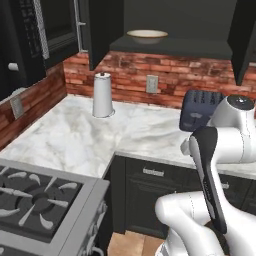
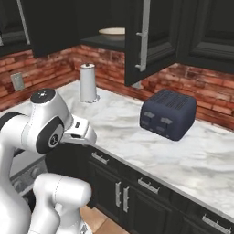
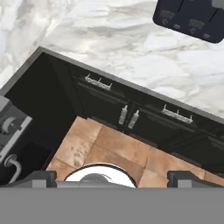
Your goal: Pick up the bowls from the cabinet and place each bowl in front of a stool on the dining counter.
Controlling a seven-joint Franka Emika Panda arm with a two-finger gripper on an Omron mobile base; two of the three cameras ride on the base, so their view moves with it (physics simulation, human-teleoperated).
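The bowl (image 1: 147, 35) is coloured cream with a tan rim. The cabinet (image 2: 151, 39) is finished black. The worktop (image 1: 75, 135) is veined white-grey. The backsplash (image 1: 170, 75) is patterned in red brick. The toaster (image 2: 168, 114) is dark navy.

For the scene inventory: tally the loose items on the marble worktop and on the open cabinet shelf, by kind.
Bowl, cream with tan rim, on the cabinet shelf: 1
Paper towel roll, upright, on the worktop: 1
Toaster, dark blue, on the worktop: 1
Total: 3
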